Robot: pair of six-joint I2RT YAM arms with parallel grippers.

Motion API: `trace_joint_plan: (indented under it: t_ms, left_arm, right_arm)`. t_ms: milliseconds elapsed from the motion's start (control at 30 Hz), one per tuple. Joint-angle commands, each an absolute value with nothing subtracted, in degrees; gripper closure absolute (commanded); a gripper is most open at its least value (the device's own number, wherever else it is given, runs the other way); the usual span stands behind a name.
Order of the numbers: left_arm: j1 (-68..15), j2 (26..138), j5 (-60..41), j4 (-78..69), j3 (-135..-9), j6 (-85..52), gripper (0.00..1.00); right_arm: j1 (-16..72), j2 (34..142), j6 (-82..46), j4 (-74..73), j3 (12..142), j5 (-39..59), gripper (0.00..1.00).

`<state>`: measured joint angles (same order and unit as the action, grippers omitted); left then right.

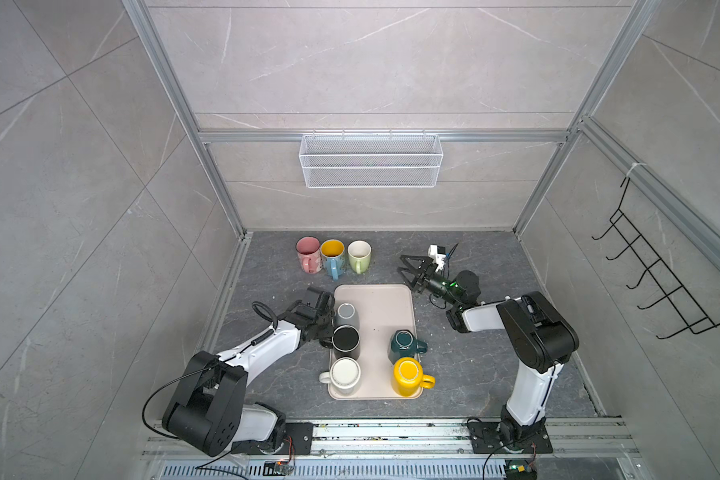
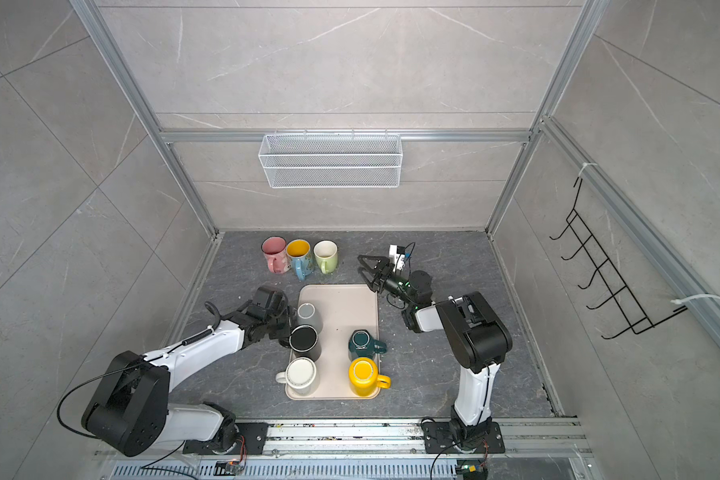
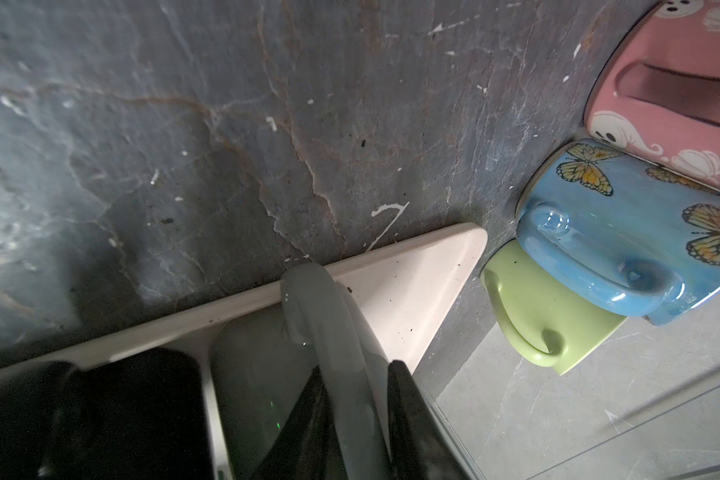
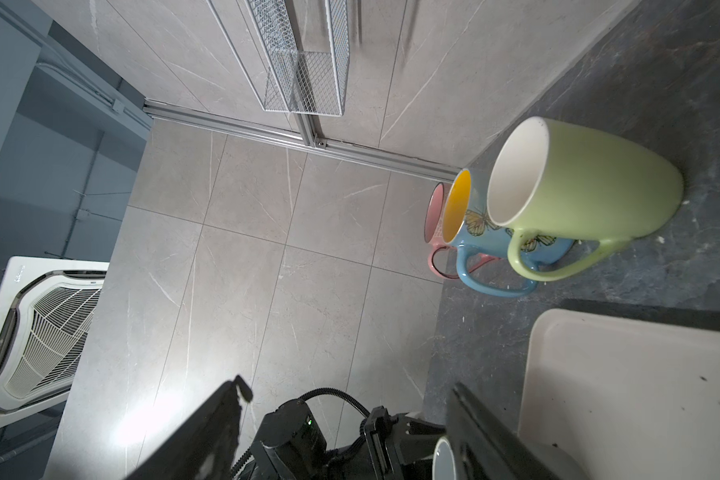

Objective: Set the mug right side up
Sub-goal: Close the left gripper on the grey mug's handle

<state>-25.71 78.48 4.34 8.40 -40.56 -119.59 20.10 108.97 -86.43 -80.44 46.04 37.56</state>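
Step in hand: grasping. Grey mug (image 1: 346, 316) sits base-up at the upper left of the beige tray (image 1: 385, 299). In the wrist view the left gripper (image 3: 356, 368) straddles its handle (image 3: 312, 299), fingers close on either side; I cannot tell if they pinch yet. Next I judge: firm the grip, lift clear, roll the wrist, set it down mouth-up. Black mug (image 1: 346, 338) stands just beside it, so little swing room. Right gripper (image 1: 400, 264) hangs empty, fingers apart, past the tray's upper right, near the upright green mug (image 1: 359, 254).
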Motion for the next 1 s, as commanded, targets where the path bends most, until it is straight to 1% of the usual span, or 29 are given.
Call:
trace_joint_plan:
  t_ms: [0,667,767,967]
  left_arm:
    - [-25.31,79.14,4.5,5.22,-41.09,-120.25,0.77]
    - [-24.95,81.75,2.66,-3.66,-39.5,-117.74,0.84]
    - [-24.87,81.82,2.74,-4.04,-39.38,-117.29,0.86]
    - [-24.66,82.47,1.88,-7.47,-38.81,-115.97,0.95]
  right_arm:
    - [20.4,110.61,-86.91,-82.19,47.48,38.26,0.21]
    - [20.45,111.63,-87.07,-82.2,47.72,38.14,0.21]
    - [20.47,111.81,-87.09,-82.23,47.77,38.14,0.21]
    - [20.41,112.2,-87.25,-82.19,47.91,38.14,0.21]
